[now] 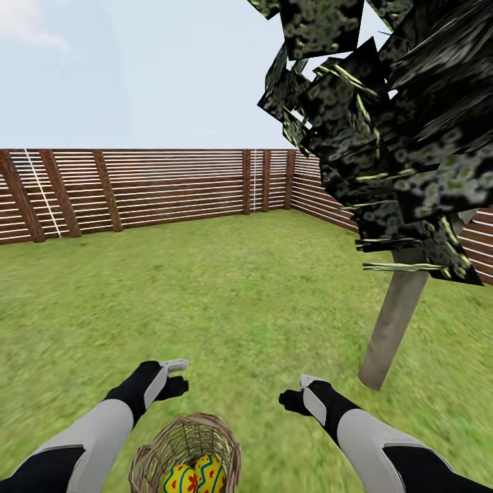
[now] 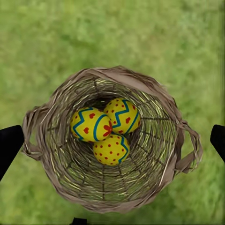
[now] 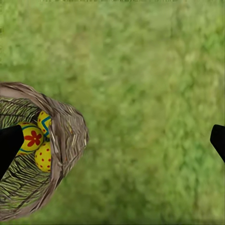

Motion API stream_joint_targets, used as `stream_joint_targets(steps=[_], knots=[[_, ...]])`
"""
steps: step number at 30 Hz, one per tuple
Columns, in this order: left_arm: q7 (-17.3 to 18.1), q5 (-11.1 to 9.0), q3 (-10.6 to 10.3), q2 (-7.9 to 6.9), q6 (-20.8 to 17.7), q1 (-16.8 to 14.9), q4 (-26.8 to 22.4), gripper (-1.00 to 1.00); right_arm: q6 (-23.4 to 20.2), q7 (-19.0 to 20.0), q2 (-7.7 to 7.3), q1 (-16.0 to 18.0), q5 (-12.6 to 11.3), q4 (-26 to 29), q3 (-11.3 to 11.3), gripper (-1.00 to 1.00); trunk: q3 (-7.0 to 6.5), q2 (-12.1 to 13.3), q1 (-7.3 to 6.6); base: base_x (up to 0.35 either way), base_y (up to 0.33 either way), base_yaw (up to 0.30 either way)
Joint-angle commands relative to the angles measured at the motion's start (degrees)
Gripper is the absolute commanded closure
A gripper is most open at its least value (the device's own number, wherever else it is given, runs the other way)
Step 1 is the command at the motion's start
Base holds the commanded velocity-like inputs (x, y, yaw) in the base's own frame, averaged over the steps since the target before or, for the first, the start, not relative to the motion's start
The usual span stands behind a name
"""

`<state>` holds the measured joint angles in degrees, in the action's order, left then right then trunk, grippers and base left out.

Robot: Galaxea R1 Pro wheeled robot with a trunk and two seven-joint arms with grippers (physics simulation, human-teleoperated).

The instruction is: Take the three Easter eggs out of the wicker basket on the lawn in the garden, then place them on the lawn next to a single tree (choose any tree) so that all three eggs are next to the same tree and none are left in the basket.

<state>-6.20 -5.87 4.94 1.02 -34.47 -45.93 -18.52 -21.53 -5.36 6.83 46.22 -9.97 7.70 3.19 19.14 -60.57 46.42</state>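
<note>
Nestling together in the wicker basket [image 2: 110, 140], all three Easter eggs [image 2: 106, 129]! Left gripper [image 2: 112, 138] hangs above, jaws wide; right gripper [image 3: 112, 140] gapes over the lawn [image 3: 150, 93].

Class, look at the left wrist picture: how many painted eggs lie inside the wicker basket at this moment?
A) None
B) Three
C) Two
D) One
B: the left wrist view looks straight down into the wicker basket and shows three yellow Easter eggs clustered together at its bottom, touching one another, with none lying on the lawn around it.
</note>
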Motion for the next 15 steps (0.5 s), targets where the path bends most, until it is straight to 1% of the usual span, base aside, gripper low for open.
stream_joint_targets(steps=[1,8,10,13,15], knots=[[-0.5,-0.6,0.4,0.09,0.0,0.0,-0.1,-1.00,-0.3,-0.4,0.03,0.0,-0.4,0.1,0.3,-1.00,0.07,0.0,0.00,0.000,0.000,0.000],[-0.4,-0.6,0.3,0.20,2.2,0.0,0.1,-1.00,-0.2,-0.4,-0.04,0.0,-0.4,0.2,0.3,-1.00,0.07,0.0,0.00,0.000,0.000,0.000],[-0.4,-0.6,0.3,0.20,2.4,0.0,0.1,-1.00,0.3,-0.4,-0.05,0.0,-0.4,0.2,0.3,-1.00,0.43,-0.8,0.44,0.000,0.000,0.000],[-0.4,-0.5,0.3,0.21,2.7,0.0,0.1,-1.00,3.4,-0.4,-0.04,0.0,-0.5,0.0,0.3,-1.00,0.97,-2.1,1.10,0.000,0.000,0.000],[-0.4,-0.5,0.3,0.21,2.8,0.0,0.1,-1.00,4.1,-0.4,-0.02,-0.1,-0.5,-0.1,0.3,-1.00,1.33,-2.9,1.54,0.000,0.000,0.000]])
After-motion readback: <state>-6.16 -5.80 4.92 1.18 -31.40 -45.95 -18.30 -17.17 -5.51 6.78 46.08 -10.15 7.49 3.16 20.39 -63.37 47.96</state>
